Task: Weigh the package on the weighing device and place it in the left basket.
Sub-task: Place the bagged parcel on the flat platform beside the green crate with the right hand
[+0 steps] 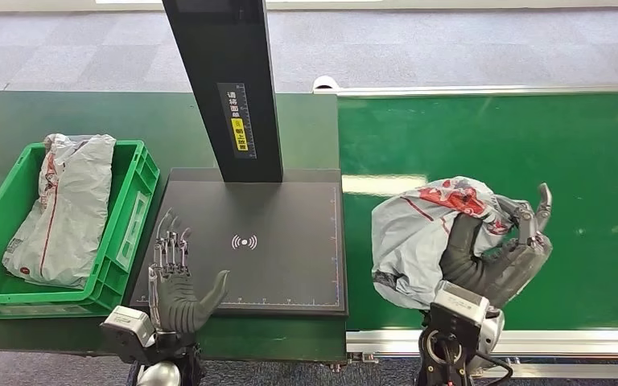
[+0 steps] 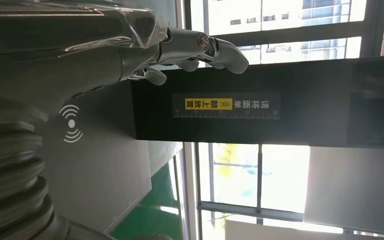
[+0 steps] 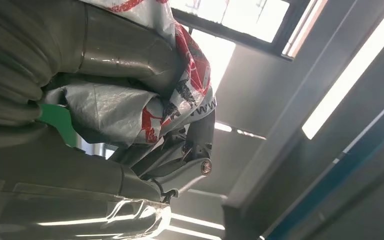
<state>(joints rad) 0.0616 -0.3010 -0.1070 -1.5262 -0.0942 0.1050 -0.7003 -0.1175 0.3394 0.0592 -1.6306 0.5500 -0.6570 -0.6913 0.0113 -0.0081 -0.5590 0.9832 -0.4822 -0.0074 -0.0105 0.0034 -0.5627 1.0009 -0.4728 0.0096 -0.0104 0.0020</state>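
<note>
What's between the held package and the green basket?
In the head view, the black scale platform with its post lies between package and basket; the left robot hand hovers there.

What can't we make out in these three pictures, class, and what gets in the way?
- Scale readout: its post is cut off by the head view's top edge.
- Post label's ruler numbers: print too small in both views.
- Package underside: hidden by the right hand gripping it.
- Basket floor: covered by a bag.

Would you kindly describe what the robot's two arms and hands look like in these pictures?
Both are alike: the left hand and right hand have dark grey palms and thumbs, with slim metallic, jointed fingers. Each wrist carries a boxy silver-grey block above a silver arm; a black cable loops beside the right wrist. Close up, grey ribbed covers show.
</note>
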